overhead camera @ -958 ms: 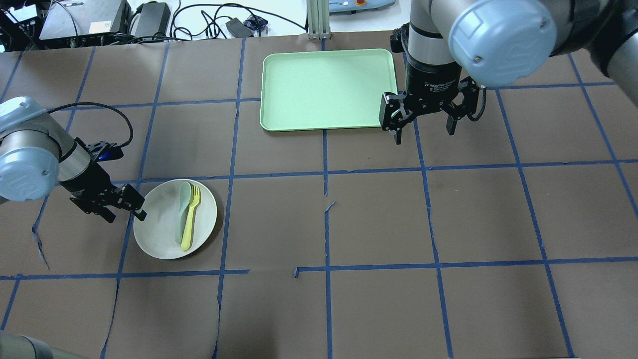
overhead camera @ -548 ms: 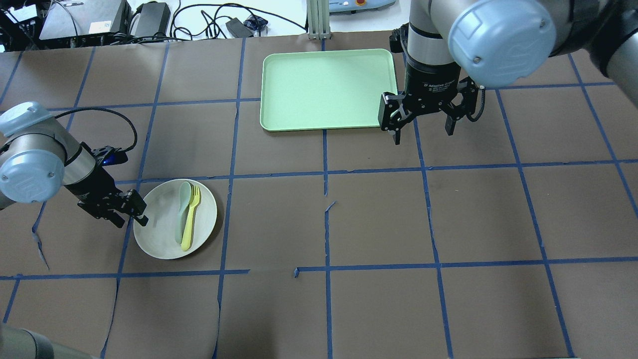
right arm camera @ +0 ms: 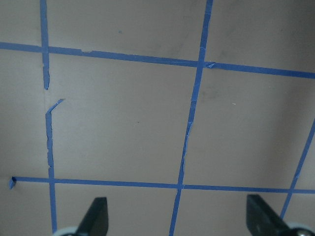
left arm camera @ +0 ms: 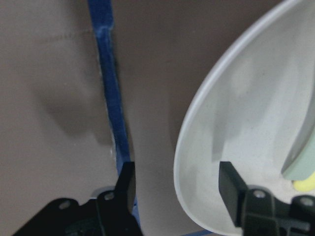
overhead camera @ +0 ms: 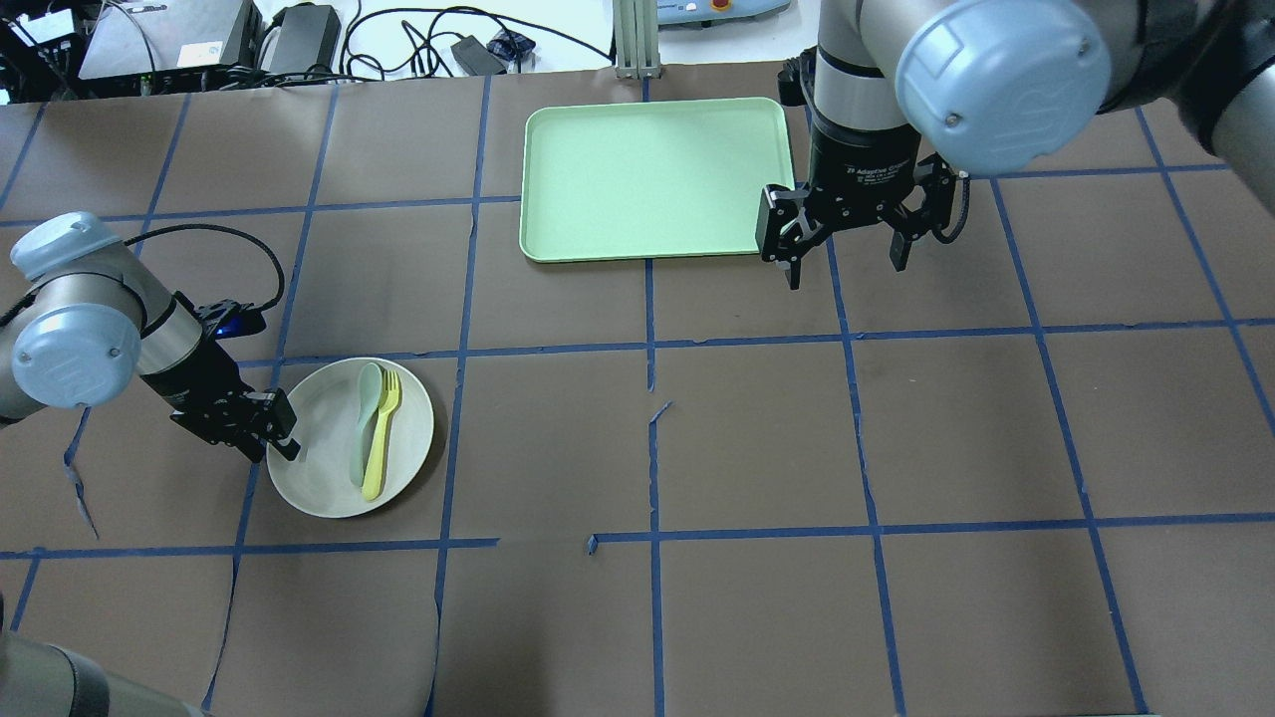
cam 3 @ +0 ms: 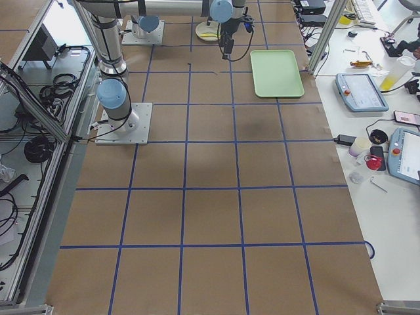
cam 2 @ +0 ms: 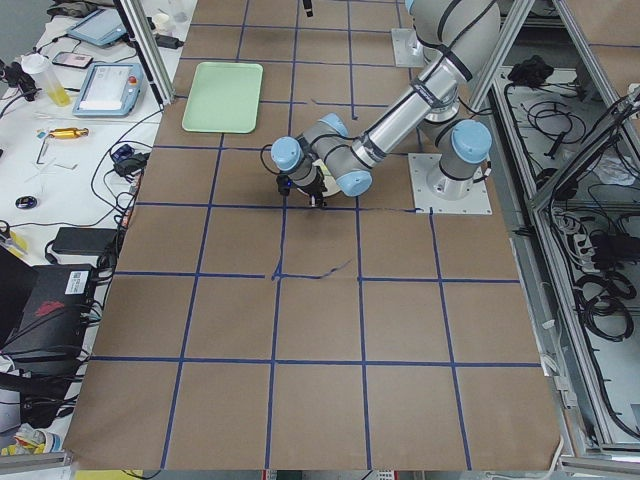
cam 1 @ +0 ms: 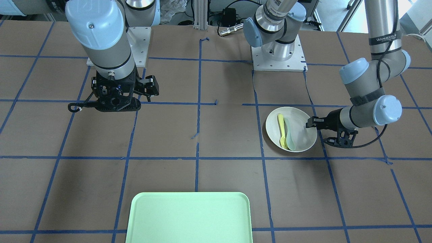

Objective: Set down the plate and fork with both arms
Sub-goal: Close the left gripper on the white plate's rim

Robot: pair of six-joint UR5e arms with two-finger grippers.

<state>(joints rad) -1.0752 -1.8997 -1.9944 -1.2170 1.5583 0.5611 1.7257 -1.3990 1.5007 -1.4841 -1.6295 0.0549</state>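
Observation:
The white plate [overhead camera: 317, 476] lies on the table at the left, with the yellow fork [overhead camera: 382, 438] and a pale grey-green spoon [overhead camera: 364, 418] side by side in it. My left gripper [overhead camera: 282, 438] is open at the plate's left rim. In the left wrist view [left arm camera: 177, 189] one finger [left arm camera: 125, 184] is outside the rim and the other inside the plate [left arm camera: 236, 98]. My right gripper [overhead camera: 847, 261] is open and empty, hanging above the table by the tray's right front corner. In the front view the plate [cam 1: 303, 135], fork [cam 1: 280, 130] and left gripper [cam 1: 312, 125] show at the right.
A mint-green tray [overhead camera: 652, 179] lies at the far middle of the table and holds nothing; it also shows in the front view [cam 1: 189, 219]. Blue tape lines cross the brown table cover. Cables and boxes lie beyond the far edge.
My left gripper has moved down a little at the plate, so that its fingers now straddle the left rim. The right arm has stayed nearly still.

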